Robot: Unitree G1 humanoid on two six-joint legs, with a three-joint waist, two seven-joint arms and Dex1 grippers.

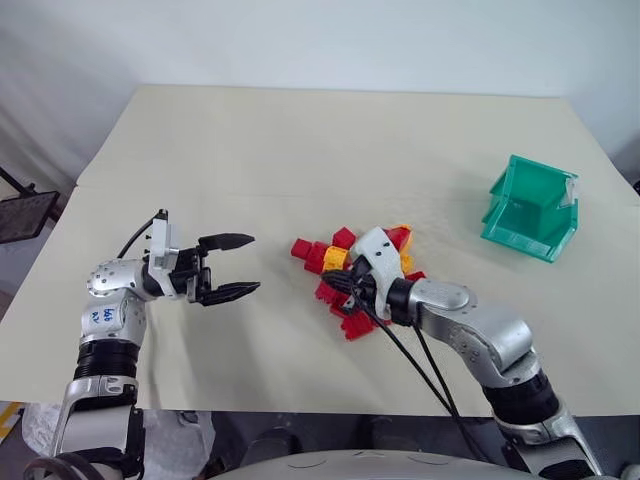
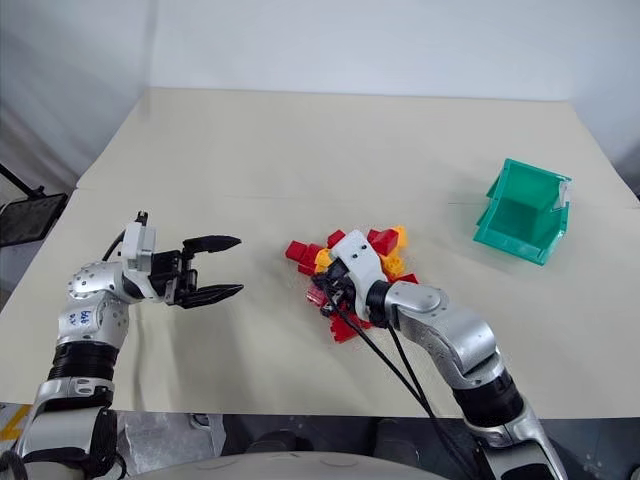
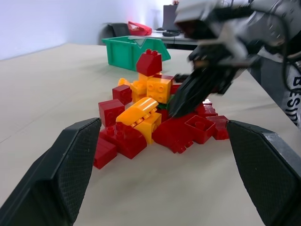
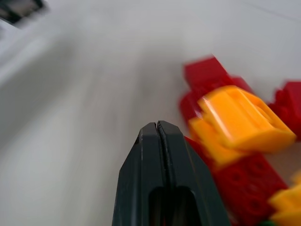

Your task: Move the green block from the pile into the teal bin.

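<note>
The pile (image 1: pixel 316 256) of red and yellow studded bricks lies at the middle of the table. My right gripper (image 1: pixel 348 290) is shut, its fingers pressed together with nothing between them, and its tip is down among the near bricks of the pile (image 3: pixel 141 117). A sliver of green (image 4: pixel 266 222) that may be the green block shows beside a yellow brick, mostly hidden. To the left of the pile my left gripper (image 1: pixel 250 264) hovers open, pointing at it from a short way off. The teal bin (image 1: pixel 530 210) stands at the right, apart from the pile.
The beige table (image 1: pixel 300 150) has free room behind the pile and between it and the bin. A dark object (image 1: pixel 25 215) stands off the table's left edge. Black cables trail from my right wrist toward the near edge.
</note>
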